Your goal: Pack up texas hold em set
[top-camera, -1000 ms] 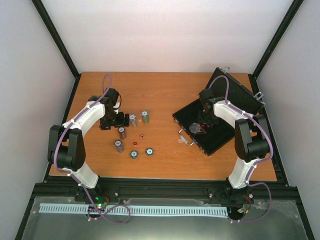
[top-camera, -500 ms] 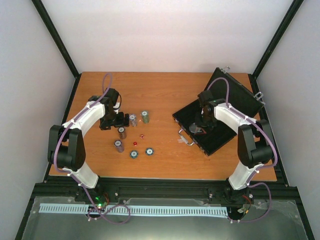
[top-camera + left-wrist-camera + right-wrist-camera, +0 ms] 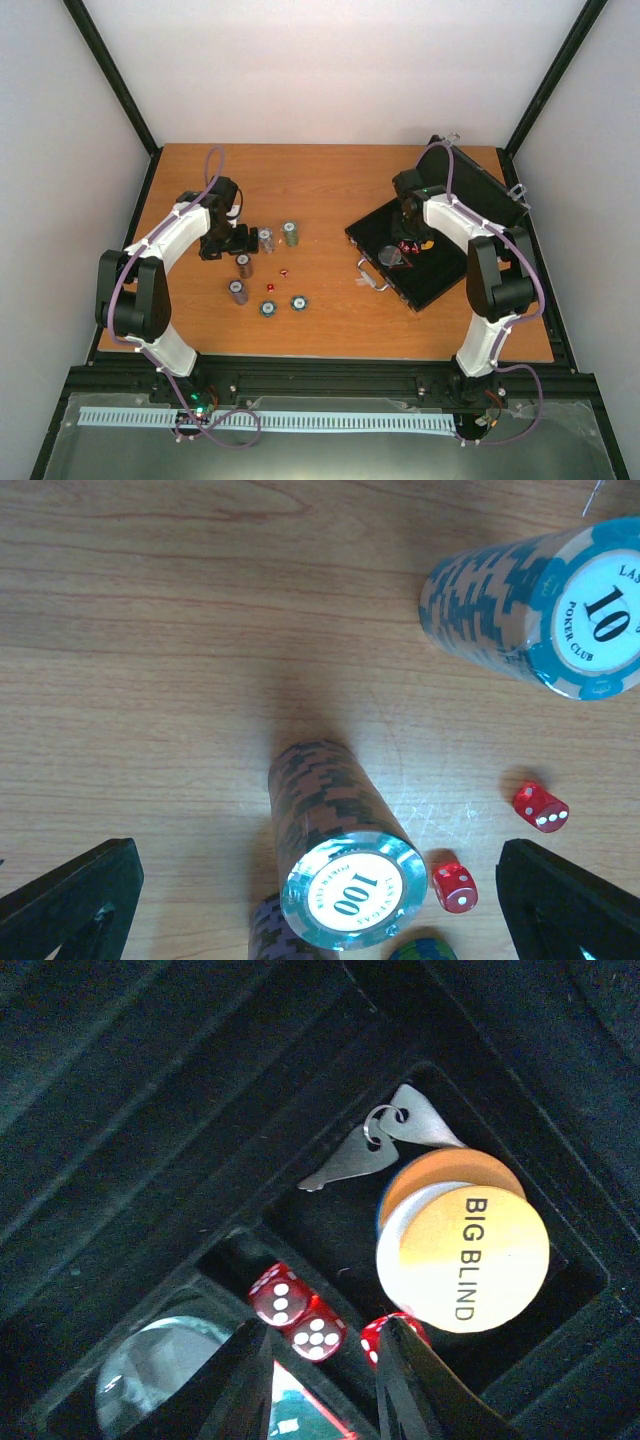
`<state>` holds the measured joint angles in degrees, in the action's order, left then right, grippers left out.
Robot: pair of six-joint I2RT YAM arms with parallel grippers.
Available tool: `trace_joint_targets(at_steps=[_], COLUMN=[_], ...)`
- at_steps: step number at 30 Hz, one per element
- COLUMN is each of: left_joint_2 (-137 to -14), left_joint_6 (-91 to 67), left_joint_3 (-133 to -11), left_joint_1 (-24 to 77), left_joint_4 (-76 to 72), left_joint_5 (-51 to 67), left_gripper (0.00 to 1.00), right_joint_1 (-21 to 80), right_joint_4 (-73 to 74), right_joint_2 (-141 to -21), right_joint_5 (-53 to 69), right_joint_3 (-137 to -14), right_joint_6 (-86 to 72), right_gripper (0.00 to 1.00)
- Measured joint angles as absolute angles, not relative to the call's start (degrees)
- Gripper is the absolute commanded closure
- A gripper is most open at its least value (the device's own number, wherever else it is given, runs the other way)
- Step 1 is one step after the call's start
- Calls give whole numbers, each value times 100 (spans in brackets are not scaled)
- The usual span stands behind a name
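Case (image 3: 432, 285) open on right side of bench (image 3: 330, 180), lid (image 3: 480, 185) propped up behind. One compartment holds "BIG BLIND" disc (image 3: 465, 1260) atop an orange one, two keys (image 3: 375, 1145) on a ring, and red dice (image 3: 300, 1312) in the pocket just beside.

Right end effector (image 3: 325, 1380) low over these, jaws partly apart, nothing clamped.

On left of bench, well apart from case: "100" stack (image 3: 345, 870), "10" stack (image 3: 540, 605), loose dice (image 3: 541, 807).

Left end effector (image 3: 320, 910) spread wide, empty, straddling "100" stack.
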<state>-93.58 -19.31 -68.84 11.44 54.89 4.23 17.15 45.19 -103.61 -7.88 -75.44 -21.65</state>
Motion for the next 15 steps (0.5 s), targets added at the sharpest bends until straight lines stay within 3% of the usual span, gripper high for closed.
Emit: trace_joint_targets(at_steps=[15], left_joint_2=[-9358], left_joint_6=[-1931], left_joint_3=[-6886], left_joint_1=[1144], left_joint_4=[5489], left_joint_5=[425], left_gripper=[0], right_joint_1=[1601], right_joint_4=[4348], right_joint_2=[-10615], right_joint_5=[-1024], right_joint_3=[-7166], right_joint_6=[-2071], right_gripper=[70])
